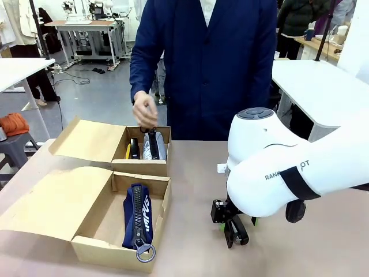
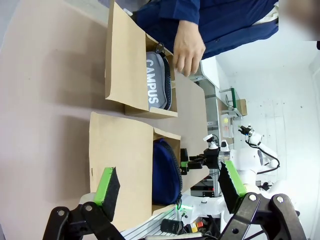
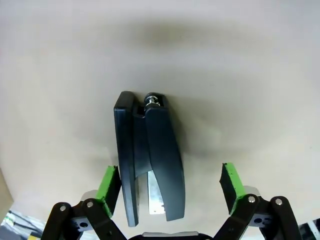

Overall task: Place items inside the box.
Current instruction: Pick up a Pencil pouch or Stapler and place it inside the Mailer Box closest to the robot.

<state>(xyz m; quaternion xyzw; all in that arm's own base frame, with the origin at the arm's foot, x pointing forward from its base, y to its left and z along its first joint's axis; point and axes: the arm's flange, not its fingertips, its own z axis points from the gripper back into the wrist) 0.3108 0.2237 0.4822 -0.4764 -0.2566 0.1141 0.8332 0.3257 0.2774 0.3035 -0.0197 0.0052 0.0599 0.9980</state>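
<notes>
A black stapler (image 3: 150,160) lies on its side on the tan table, between the open fingers of my right gripper (image 3: 170,184), closer to the left pad (image 3: 111,182). In the front view that gripper (image 1: 230,225) is low over the table at the right. A navy zip pencil case (image 1: 137,216) lies in the near cardboard box (image 1: 98,251). The far box (image 1: 141,167) holds a grey zip pencil case (image 1: 154,145) and a yellow utility knife (image 1: 128,151). My left gripper (image 2: 169,182) hangs open clear of the boxes with nothing between its pads.
A person in a dark blue coat stands at the far side, one hand (image 1: 144,109) at the top end of the grey case. Both boxes have their lids (image 1: 55,202) folded out to the left. Bare tabletop lies right of the boxes.
</notes>
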